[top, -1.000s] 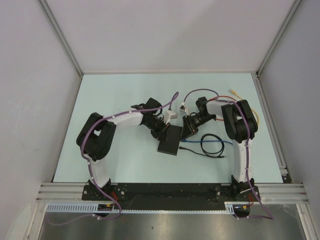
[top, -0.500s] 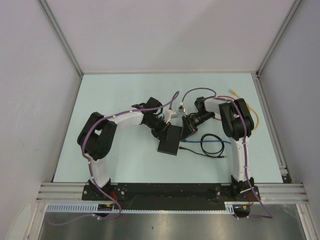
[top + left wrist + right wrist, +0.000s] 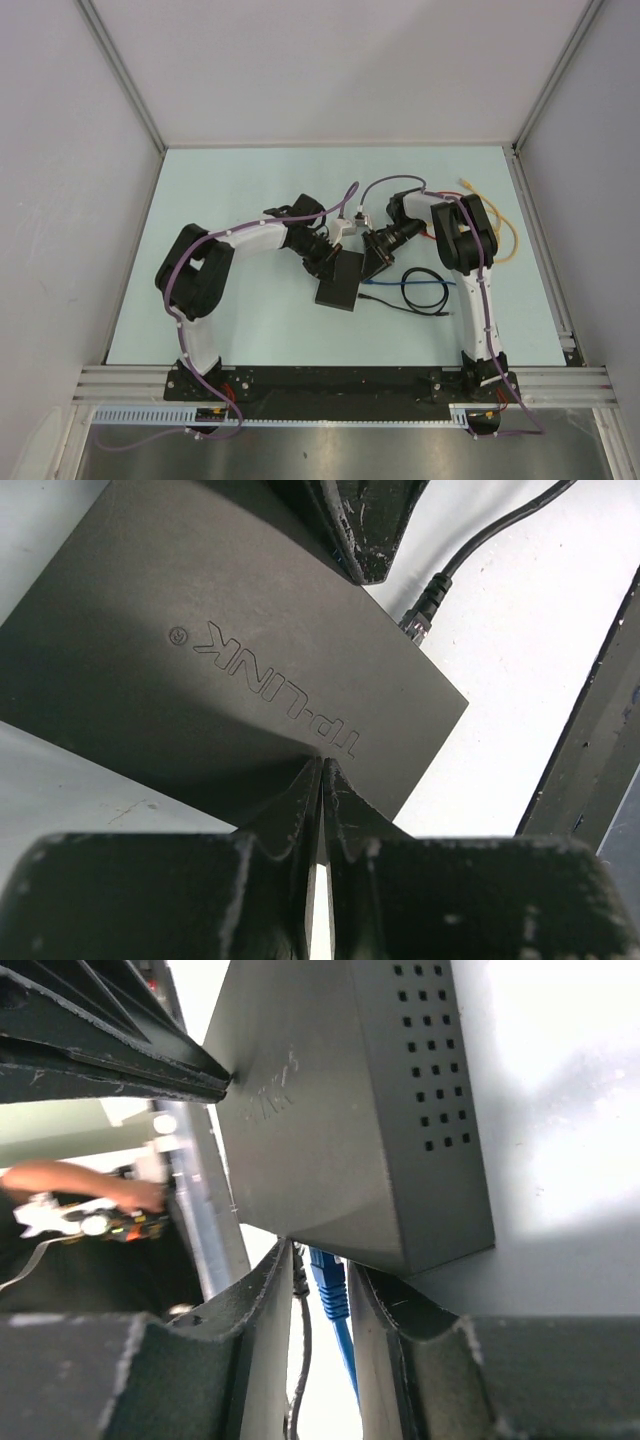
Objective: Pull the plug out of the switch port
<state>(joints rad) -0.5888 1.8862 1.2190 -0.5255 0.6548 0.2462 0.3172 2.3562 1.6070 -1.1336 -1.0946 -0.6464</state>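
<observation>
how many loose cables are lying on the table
4: a blue cable right of the flat matte-black switch box, a thin black cable just nearer the arm bases, a red cable partly under the right arm, a cream-yellow cable at the far right edge. The right arm may hide more.

The switch (image 3: 338, 282) lies left of cables (image 3: 422, 288), its plug (image 3: 328, 1285) between right fingers (image 3: 262, 1305).

The left pincer (image 3: 326, 262) and right pincer (image 3: 372, 262) flank the black switch (image 3: 338, 286), a black cable (image 3: 428, 279) looped to its right.
</observation>
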